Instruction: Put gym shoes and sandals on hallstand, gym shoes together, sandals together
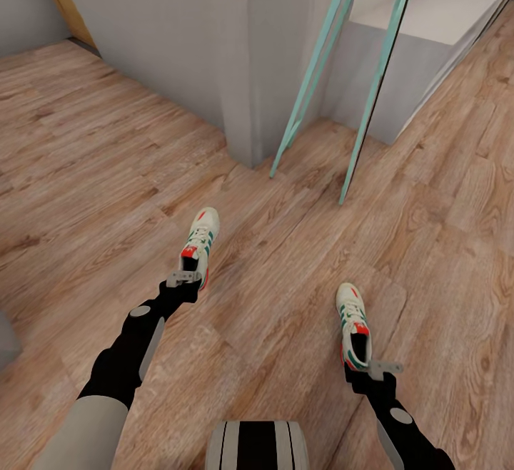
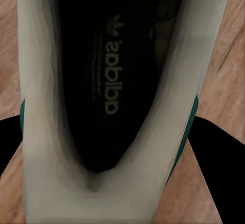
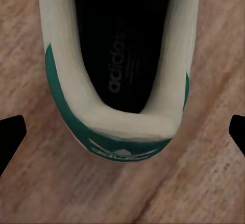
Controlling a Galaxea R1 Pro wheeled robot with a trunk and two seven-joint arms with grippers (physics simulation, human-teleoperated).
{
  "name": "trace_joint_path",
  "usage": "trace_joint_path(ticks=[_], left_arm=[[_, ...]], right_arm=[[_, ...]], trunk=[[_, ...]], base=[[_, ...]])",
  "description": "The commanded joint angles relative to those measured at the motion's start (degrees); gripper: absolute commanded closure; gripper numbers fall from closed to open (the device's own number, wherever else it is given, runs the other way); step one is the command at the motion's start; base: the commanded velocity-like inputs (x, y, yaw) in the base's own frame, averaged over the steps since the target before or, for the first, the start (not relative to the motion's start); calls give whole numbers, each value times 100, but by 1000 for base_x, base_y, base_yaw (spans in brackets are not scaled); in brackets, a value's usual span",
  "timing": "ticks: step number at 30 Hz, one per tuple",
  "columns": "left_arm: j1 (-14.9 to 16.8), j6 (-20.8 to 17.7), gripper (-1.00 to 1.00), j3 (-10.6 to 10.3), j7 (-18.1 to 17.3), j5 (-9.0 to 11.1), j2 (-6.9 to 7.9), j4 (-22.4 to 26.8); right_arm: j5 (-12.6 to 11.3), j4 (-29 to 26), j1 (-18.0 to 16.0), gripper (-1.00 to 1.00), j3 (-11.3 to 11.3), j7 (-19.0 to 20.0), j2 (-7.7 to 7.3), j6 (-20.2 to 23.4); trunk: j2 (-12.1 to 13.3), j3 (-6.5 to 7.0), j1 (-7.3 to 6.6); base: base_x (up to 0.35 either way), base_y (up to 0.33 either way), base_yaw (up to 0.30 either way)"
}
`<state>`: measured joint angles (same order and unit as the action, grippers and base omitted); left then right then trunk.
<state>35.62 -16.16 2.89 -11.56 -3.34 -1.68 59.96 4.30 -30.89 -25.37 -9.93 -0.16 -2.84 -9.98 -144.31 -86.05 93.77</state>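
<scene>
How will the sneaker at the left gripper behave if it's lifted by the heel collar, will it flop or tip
The left gym shoe will probably hang toe-down: the left gripper sits at its heel, with the long toe ahead. The cream collar looks soft, so it may give somewhat under a pinch. Its sole seems flat on the corridor floor, so rolling looks unlikely.

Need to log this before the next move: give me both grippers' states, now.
Left gripper: at the heel of the left sneaker, closed on it.
Right gripper: open, straddling the heel of the right sneaker.
</scene>
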Motion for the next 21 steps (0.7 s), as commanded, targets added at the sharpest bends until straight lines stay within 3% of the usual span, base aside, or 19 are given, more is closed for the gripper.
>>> trace_joint_path(ticks=[1,7,21], left_arm=[[3,-31,100,29,-57,-35,-8,8],[6,-43,100,36,-91,-35,-6,24],[6,-36,100,50,-84,-35,0,24]], right_arm=[[45,4,-3,-100,-18,-2,3,-18],[44,4,-3,-100,-18,-2,3,-20],[44,4,-3,-100,-18,-2,3,-21]], trunk=[[-1,-3,-1],[-5,-70,7],[-5,-70,7]], base=[[29,0,0],[6,0,0],[36,0,0]])
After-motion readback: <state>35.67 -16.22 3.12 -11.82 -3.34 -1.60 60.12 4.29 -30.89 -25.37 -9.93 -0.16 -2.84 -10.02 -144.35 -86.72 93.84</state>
